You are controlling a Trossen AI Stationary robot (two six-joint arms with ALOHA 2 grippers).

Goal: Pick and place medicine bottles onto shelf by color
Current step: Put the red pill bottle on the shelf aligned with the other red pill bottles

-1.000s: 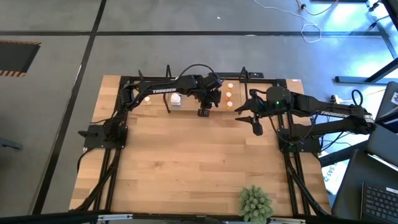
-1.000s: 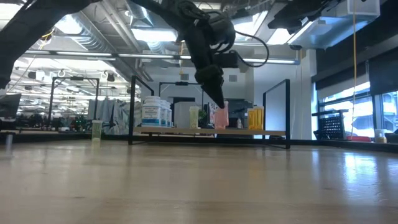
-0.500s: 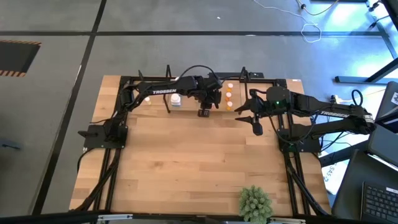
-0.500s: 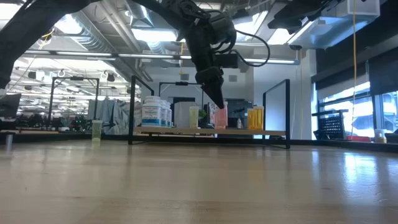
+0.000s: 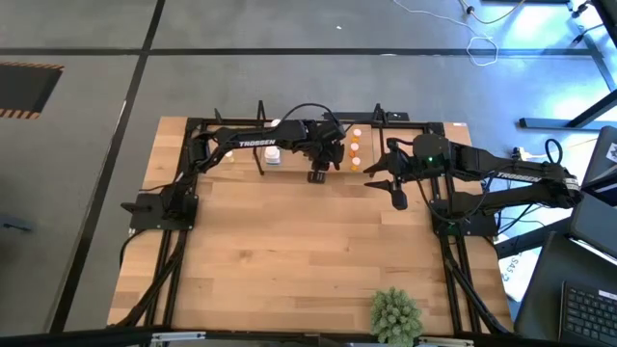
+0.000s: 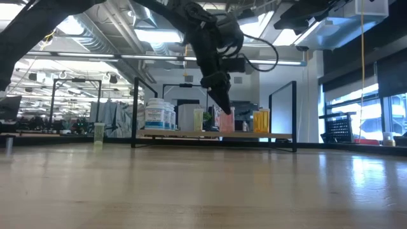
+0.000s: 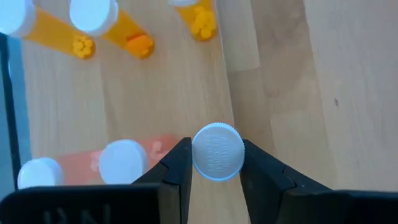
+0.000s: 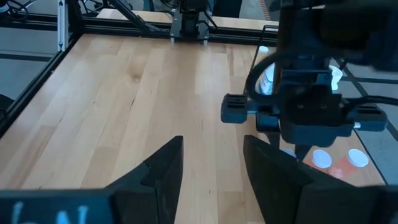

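My left gripper (image 5: 328,154) hangs over the shelf (image 6: 216,134) at the table's far edge, shut on a pale pink medicine bottle (image 6: 226,121) with a white ribbed cap. Two more pink bottles (image 7: 124,163) stand beside it on the shelf's pale base. Orange bottles (image 5: 355,147) stand farther right, and chunky white bottles (image 6: 159,116) farther left. My right gripper (image 8: 211,168) is open and waits above the table right of the shelf, pointing toward the left arm. My left gripper pinches the pink bottle by its white ribbed cap (image 7: 217,151) between its two fingers (image 7: 180,168). It comes from above, pointing down. The bottle is upright below the fingers. I cannot tell whether its bottom rests on the shelf base.
A black frame (image 5: 183,173) runs round the tabletop, and the shelf's black uprights (image 6: 135,111) stand at its ends. A green bushy plant (image 5: 396,313) sits at the near right edge. A small green bottle (image 6: 98,131) stands left of the shelf. Bare wood (image 5: 299,251) lies toward the near edge.
My left gripper has stayed in the same place over the shelf, staying shut and holding the pink bottle upright.
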